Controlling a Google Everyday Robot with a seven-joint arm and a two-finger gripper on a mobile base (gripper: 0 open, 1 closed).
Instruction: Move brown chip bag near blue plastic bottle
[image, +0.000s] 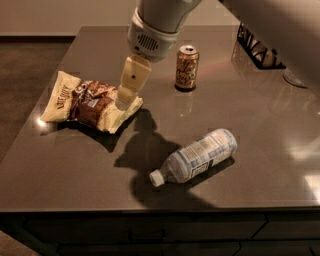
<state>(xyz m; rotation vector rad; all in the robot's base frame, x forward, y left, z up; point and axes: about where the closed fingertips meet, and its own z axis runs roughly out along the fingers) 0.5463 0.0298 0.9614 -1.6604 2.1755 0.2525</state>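
The brown chip bag (87, 102) lies flat on the left part of the dark table, pale yellow ends, brown middle. The blue plastic bottle (197, 156) lies on its side at the front middle, white cap pointing front left. My gripper (127, 97) hangs from the arm at the top middle and hovers over the right end of the bag. It is well apart from the bottle, up and to the left of it.
An orange-gold drink can (186, 68) stands upright behind the bottle, just right of the gripper. A black wire rack (257, 47) sits at the back right. The table's front edge (150, 209) runs just beyond the bottle's cap.
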